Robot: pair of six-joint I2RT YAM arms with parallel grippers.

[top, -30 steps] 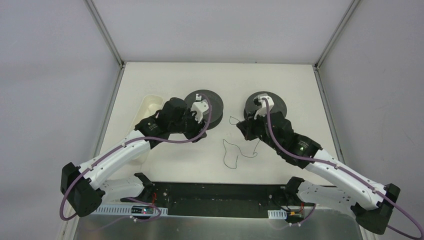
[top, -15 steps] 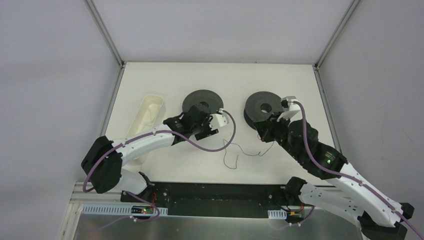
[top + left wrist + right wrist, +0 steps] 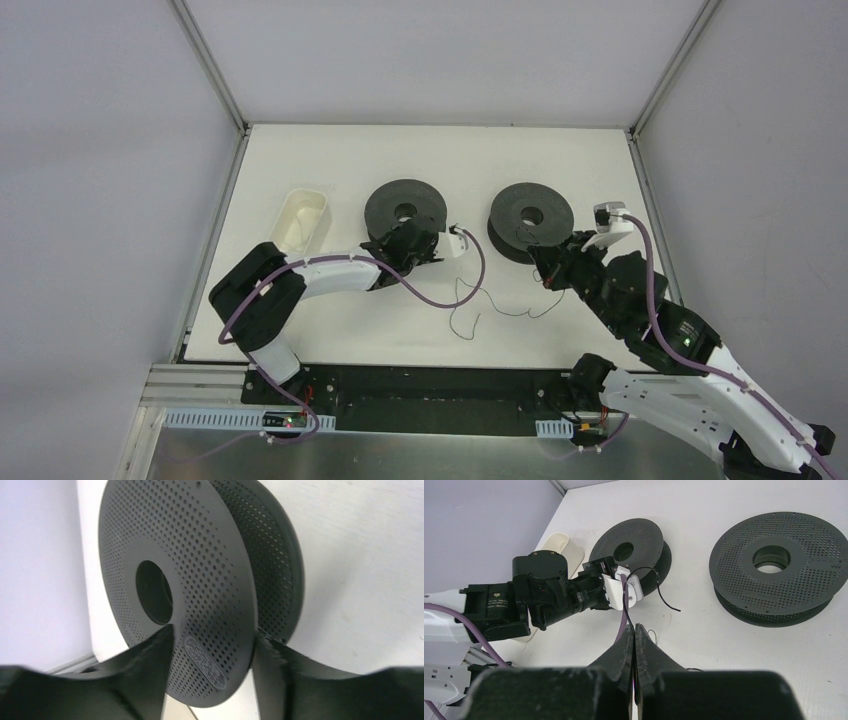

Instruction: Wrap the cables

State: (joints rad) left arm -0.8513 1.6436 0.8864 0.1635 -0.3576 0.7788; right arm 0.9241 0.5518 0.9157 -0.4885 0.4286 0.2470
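My right gripper (image 3: pixel 634 628) pinches the thin cable (image 3: pixel 451 320), my left gripper (image 3: pixel 214 631) gapes astride the spool (image 3: pixel 200 555); a tug could slip the strand free.

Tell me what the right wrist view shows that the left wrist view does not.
Only the right wrist view: the right spool, the cream tray, the thin cable, the left arm, and the right gripper shut, apparently on that cable. Only the left wrist view: the oval label on the flange that the open left gripper straddles. Both: the left spool and the white table.
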